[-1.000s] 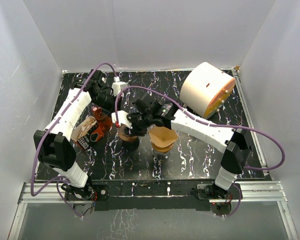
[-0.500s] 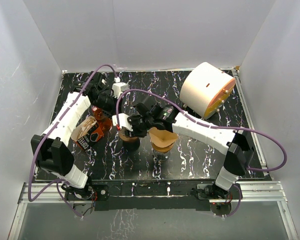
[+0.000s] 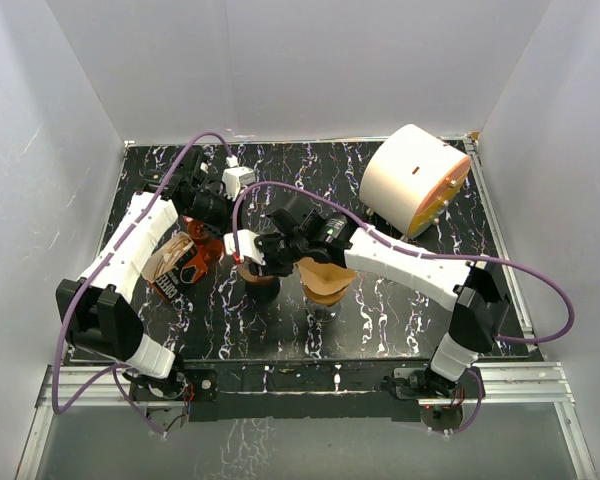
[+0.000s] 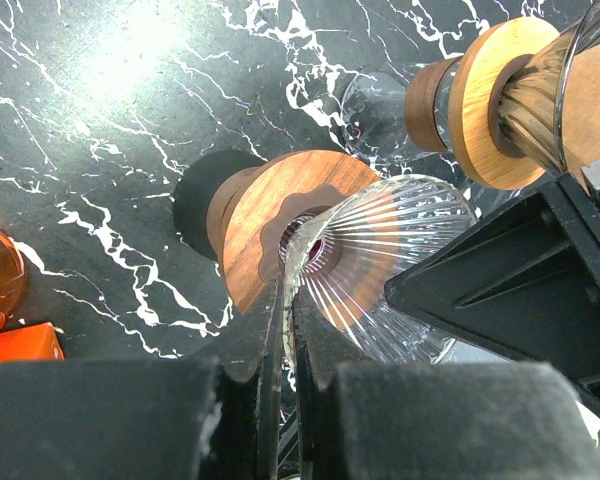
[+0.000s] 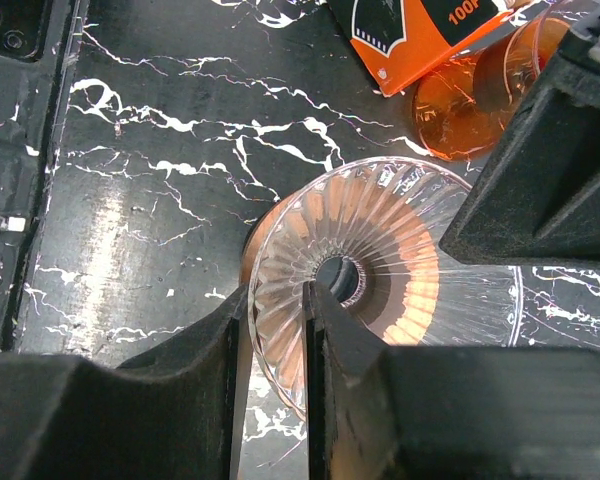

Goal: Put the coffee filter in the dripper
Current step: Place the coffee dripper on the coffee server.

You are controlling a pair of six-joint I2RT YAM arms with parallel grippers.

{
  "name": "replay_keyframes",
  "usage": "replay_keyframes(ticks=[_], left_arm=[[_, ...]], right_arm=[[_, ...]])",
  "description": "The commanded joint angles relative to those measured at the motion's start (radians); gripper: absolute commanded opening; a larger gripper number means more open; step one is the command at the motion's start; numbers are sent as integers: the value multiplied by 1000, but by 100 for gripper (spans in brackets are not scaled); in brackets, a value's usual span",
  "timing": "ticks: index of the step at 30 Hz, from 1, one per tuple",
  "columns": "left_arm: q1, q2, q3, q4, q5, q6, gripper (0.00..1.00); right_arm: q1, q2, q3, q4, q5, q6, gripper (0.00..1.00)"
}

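Your left gripper is clenched on the rim of the clear ribbed glass dripper with a wooden collar. The thin glass edge runs straight between its two black fingers, which are pressed together on it.

Your right gripper sits at another part of that same rim, one finger inside the cone and one outside. A narrow slot shows around the glass there, and you cannot tell from the wrist view whether those fingers actually press on it. The dripper's centre hole shows just ahead of the right fingertips.

The brown paper coffee filter sits opened inside a second glass dripper with a wooden collar. That one stands next to the gripped dripper, ahead and to the right of your left fingertips.

Further beyond the right fingertips lie an orange cardboard box with a black label and an orange translucent round vessel, close together. Well behind the right gripper, past its forearm, a big cream-coloured cylinder lies on its side. Everything rests on the black marble-patterned tabletop.
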Motion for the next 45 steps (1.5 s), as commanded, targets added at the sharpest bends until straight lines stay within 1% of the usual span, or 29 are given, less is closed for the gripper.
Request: replay_keyframes(ticks=[1, 19, 31, 39, 40, 45], left_arm=[[-7, 15, -48, -91, -94, 34, 0], [-34, 44, -38, -110, -126, 36, 0], [-66, 62, -32, -130, -173, 36, 0], [-72, 54, -81, -111, -188, 35, 0], [-72, 54, -86, -111, -189, 35, 0], [-72, 53, -112, -95, -202, 23, 0]], right_arm=[[-5, 22, -38, -57, 65, 26, 21], [-6, 57, -38, -68, 108, 39, 19], [-7, 74, -42, -74, 113, 50, 19], [-8, 74, -35, -78, 107, 53, 20], [-8, 99, -33, -79, 108, 53, 20], [-8, 113, -17, -91, 108, 53, 21]])
